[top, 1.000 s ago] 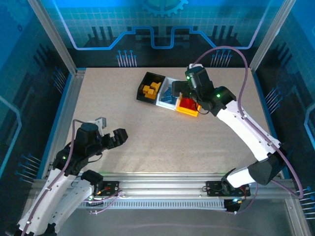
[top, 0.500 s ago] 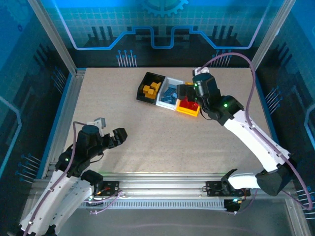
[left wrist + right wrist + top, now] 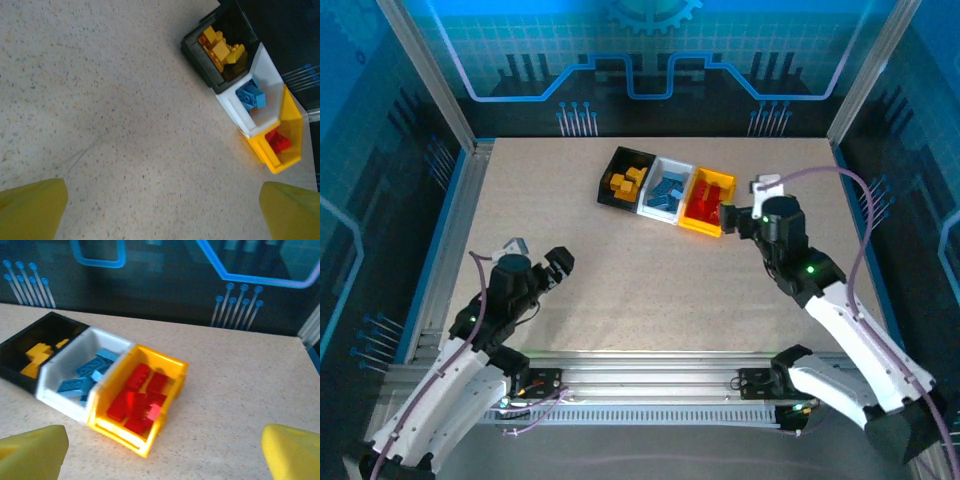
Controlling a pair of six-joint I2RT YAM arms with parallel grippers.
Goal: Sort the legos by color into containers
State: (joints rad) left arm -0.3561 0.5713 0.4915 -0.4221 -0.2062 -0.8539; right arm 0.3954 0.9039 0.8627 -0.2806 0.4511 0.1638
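Since the yellow-orange bricks (image 3: 37, 357) lie in the black bin (image 3: 50, 327), the blue bricks (image 3: 85, 375) in the white bin (image 3: 95, 340) and the red bricks (image 3: 137, 397) in the yellow bin (image 3: 157, 356), the left fingers (image 3: 30, 210) and the right fingers (image 3: 292, 452) hang wide and empty above the table (image 3: 650, 280), off the bins, as the sorting looks finished.

Toward twelve o'clock on the beige, dark-speckled tabletop (image 3: 620, 270) sit a black rectangular plastic bin (image 3: 616, 203) of yellow-orange toy bricks (image 3: 626, 181), a white plastic bin (image 3: 672, 163) of blue bricks (image 3: 666, 191) at its three o'clock, then a yellow plastic bin (image 3: 700, 229) of red bricks (image 3: 708, 200), before a blue circuit-patterned back wall (image 3: 640, 50).
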